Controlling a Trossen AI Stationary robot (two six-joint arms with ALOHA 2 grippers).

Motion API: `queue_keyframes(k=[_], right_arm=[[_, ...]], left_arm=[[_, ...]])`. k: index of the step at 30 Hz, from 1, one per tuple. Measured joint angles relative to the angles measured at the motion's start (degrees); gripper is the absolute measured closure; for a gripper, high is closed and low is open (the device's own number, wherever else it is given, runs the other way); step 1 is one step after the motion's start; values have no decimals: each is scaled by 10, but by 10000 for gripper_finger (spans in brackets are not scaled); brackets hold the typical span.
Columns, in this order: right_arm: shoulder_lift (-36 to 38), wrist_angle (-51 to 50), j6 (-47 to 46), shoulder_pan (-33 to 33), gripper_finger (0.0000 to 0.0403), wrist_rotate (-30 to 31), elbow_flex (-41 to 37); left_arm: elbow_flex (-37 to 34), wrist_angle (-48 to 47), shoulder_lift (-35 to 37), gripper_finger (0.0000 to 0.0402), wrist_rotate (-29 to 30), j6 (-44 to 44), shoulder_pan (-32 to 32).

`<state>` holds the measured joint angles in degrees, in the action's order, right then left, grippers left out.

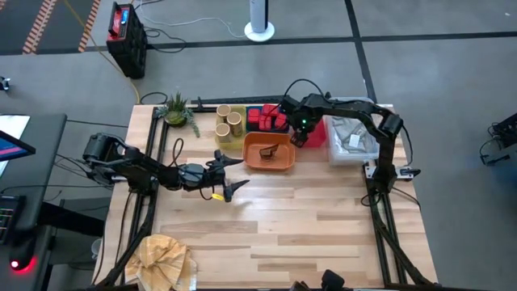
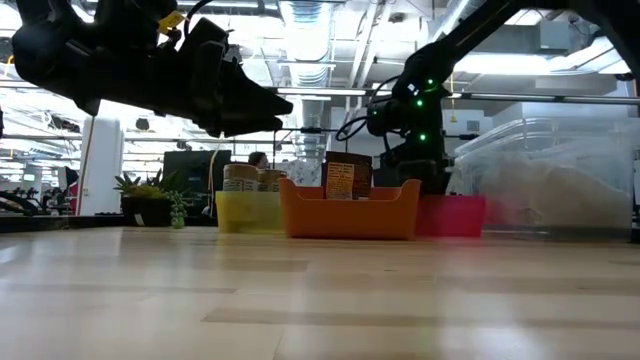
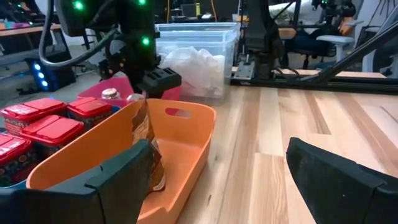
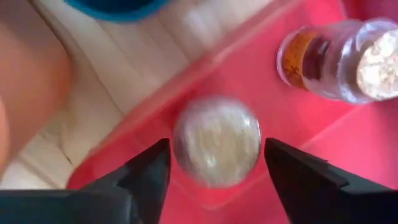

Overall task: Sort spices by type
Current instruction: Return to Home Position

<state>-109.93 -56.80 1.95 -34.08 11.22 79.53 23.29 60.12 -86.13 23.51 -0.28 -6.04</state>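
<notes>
1. Your right gripper point(image 1: 300, 136) hangs low in the pink bin point(image 2: 452, 216), far and right of centre. Its jaws stand wide on either side of an upright small glass bottle point(image 4: 216, 140) and grip nothing. A gap shows on both sides.
2. Risk: if you swing that arm sideways before lifting it straight up, a finger may clip the upright bottle. That could tip it onto the second bottle point(image 4: 333, 59), which stands just beside it. A finger could also catch the bin wall and drag the bin.
3. Your left gripper point(image 1: 242, 173) hovers above the table near the orange tray's point(image 3: 186, 149) near left corner, jaws wide and empty. Risk: a loose sweep could nudge the tray. The dark brown packet point(image 2: 340, 180) stands on edge in it and looks easy to topple.
4. The red tins point(image 3: 46, 127) and tan jars point(image 1: 230, 121) sit in their own trays on the far side, left of the pink bin.
5. Hidden: in the low view the orange tray blocks the tins, and the pink bin's wall hides its contents.
6. Hidden: in the high view the right arm covers both bottles, so you cannot count them there.
7. Unclear: the second bottle is cut off at the edge of the right wrist view. I cannot tell whether the first bottle sits flat on the bin floor.
</notes>
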Motion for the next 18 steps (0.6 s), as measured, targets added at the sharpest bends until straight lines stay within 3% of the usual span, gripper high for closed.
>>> queue_keyframes(k=[5,9,14,18], right_arm=[[1,-19,0,-2,83,0,9],[34,-24,-1,3,82,-1,23],[138,51,1,26,84,-1,-5],[267,171,-12,68,84,-1,-108]], left_arm=[[0,-6,9,50,-1,1,0],[0,-55,56,50,1,13,0],[0,-195,161,50,9,9,0],[0,-296,243,50,26,-4,-10]])
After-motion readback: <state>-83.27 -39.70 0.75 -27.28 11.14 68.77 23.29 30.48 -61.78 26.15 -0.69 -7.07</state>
